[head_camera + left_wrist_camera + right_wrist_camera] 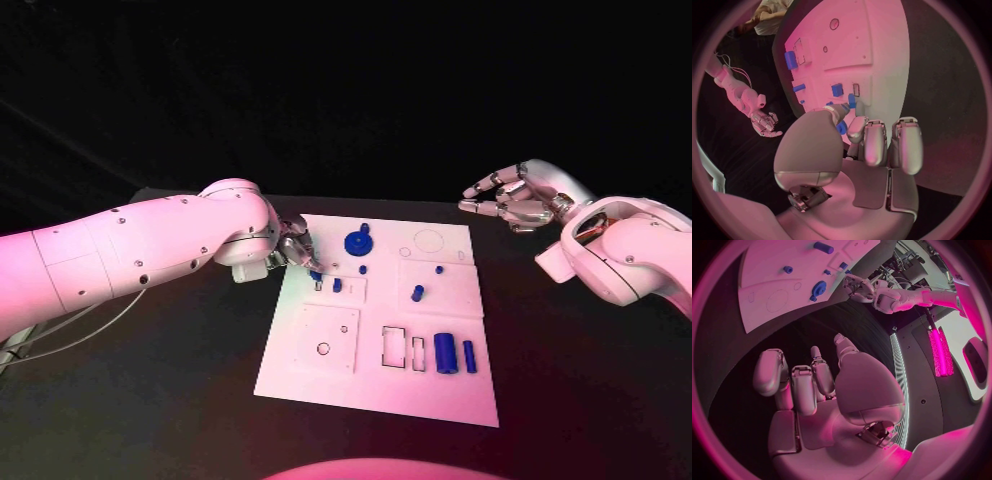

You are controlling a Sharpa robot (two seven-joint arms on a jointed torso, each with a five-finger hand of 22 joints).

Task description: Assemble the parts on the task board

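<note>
One hand matters here: the left hand [294, 250], fingers curled down onto a small blue part [316, 274] at the task board [378, 395] left edge, sits far nearer than the empty, mostly closed right hand [508, 200].

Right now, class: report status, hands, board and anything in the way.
Left hand at the board's left edge, fingers on a small blue part. Right hand mostly closed, off the board. Nothing blocking.
</note>
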